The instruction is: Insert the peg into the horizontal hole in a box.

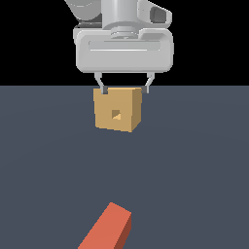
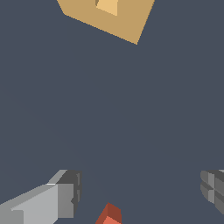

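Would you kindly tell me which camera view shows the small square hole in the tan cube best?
The exterior view: the small square hole sits centred on the tan cube's fully visible face. The wrist view crops the cube at the frame's edge, showing only part of the hole.

My views are evenly and fairly dimly lit, with flat shading, no glare and no cast shadows on the slate-grey floor [image 1: 194, 170]. Edges look blocky and slightly soft from low resolution, without blur or edge distortion. The box [image 1: 118, 109] and peg [image 1: 109, 228] show lighter tops and darker sides, so light falls from above.
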